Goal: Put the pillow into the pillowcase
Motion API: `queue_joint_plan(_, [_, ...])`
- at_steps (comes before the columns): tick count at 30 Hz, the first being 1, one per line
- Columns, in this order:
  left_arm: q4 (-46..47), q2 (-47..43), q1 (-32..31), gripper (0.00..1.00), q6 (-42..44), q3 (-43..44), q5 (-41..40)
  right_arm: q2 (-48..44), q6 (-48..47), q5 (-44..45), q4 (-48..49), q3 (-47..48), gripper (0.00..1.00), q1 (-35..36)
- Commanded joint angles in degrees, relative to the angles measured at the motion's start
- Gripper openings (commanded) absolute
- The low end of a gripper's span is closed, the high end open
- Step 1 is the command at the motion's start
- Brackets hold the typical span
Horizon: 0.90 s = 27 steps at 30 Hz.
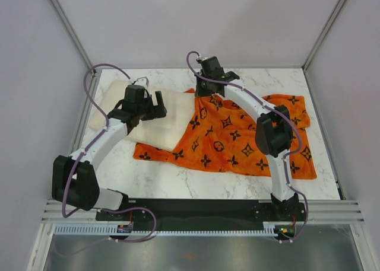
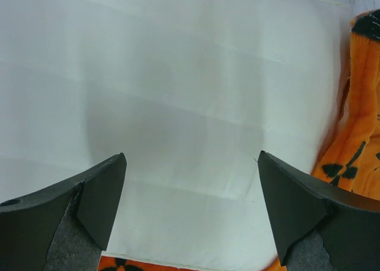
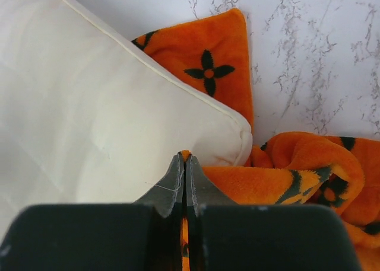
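The cream-white pillow (image 1: 169, 115) lies at the table's left, its right part lying on the orange pillowcase (image 1: 237, 137), which is spread across the middle and right. My left gripper (image 1: 155, 107) hovers open over the pillow; in the left wrist view its fingers (image 2: 104, 200) straddle the pillow (image 2: 190, 105) with nothing between them. My right gripper (image 1: 200, 88) is shut on the pillowcase's upper edge at the opening; in the right wrist view orange fabric (image 3: 279, 182) is pinched between the closed tips (image 3: 186, 158), beside the pillow's corner (image 3: 107, 123).
The marble table (image 1: 178, 179) is enclosed by grey walls with metal frame posts. A black base rail (image 1: 202, 211) runs along the near edge. Purple cables loop off both arms.
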Motion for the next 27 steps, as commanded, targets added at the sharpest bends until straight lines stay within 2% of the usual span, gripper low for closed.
queue_joint_plan(1, [-1.3, 1.6, 3.0, 1.00, -0.5, 2.5, -1.2, -1.9, 0.4, -1.9, 2.0, 0.7, 0.00, 0.9])
queue_joint_plan(3, [-1.3, 0.9, 5.1, 1.00, -0.5, -0.1, -1.2, -1.8, -0.1, -2.0, 1.8, 1.0, 0.00, 1.1])
queue_joint_plan(4, [-4.0, -0.2, 5.8, 1.00, -6.3, -1.7, -13.7, -1.8, -0.2, -2.0, 1.9, 1.0, 0.00, 1.2])
queue_joint_plan(8, [6.0, -13.3, 5.9, 1.00, -15.1, -12.4, -13.1, -1.4, 0.1, -2.0, 1.9, 1.6, 0.00, 1.2])
queue_joint_plan(9, [6.5, -15.1, 5.9, 1.00, -18.9, -15.6, -13.6, -1.3, 0.1, -2.1, 1.9, 1.7, 0.00, 1.2])
queue_joint_plan(14, [4.3, -21.7, 6.6, 1.00, -25.8, -20.8, -18.8, -1.1, 0.6, -2.3, 2.1, 1.9, 0.00, 1.7])
queue_joint_plan(16, [6.3, -23.6, 9.2, 1.00, -28.2, -24.1, -17.3, -1.0, 0.6, -2.3, 2.2, 1.8, 0.00, 2.0])
queue_joint_plan(18, [10.3, -23.7, 14.0, 1.00, -29.9, -27.6, -11.5, -0.8, 0.6, -2.3, 2.3, 2.0, 0.00, 2.4])
queue_joint_plan(21, [11.7, -22.0, 16.8, 1.00, -30.1, -28.5, -9.4, -0.8, 0.7, -2.4, 2.3, 2.0, 0.00, 2.4])
queue_joint_plan(22, [12.8, -20.7, 19.7, 1.00, -30.0, -28.5, -9.4, -0.8, 0.5, -2.5, 2.3, 2.2, 0.00, 2.5])
queue_joint_plan(27, [20.9, -14.5, 22.4, 1.00, -30.2, -28.8, -7.4, -0.1, 0.5, -2.3, 2.2, 3.3, 0.00, 2.6])
